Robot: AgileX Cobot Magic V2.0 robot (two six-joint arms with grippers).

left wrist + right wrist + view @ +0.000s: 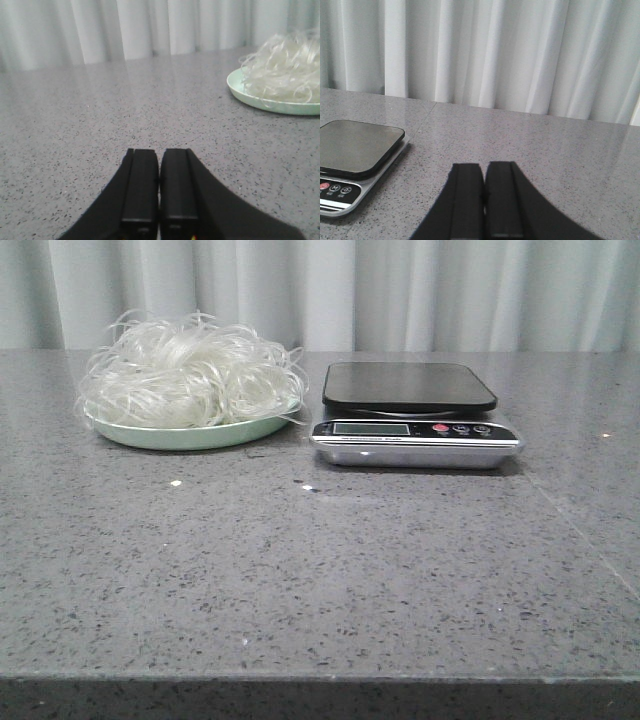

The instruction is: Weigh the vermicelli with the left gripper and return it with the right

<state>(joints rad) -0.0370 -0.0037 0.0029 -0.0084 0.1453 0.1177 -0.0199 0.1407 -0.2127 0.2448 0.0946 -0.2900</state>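
Observation:
A heap of pale, translucent vermicelli (190, 368) lies on a light green plate (185, 436) at the back left of the table. It also shows in the left wrist view (282, 70) on its plate (260, 102). A kitchen scale (415, 415) with a black platform stands to the plate's right, nothing on it; it shows in the right wrist view (355, 160) too. My left gripper (159, 152) is shut and empty, low over the table, well short of the plate. My right gripper (485, 166) is shut and empty, beside the scale. Neither gripper shows in the front view.
The table (320, 570) is grey speckled stone with its front edge near the camera. A white curtain (400, 290) hangs behind the table along its far edge.

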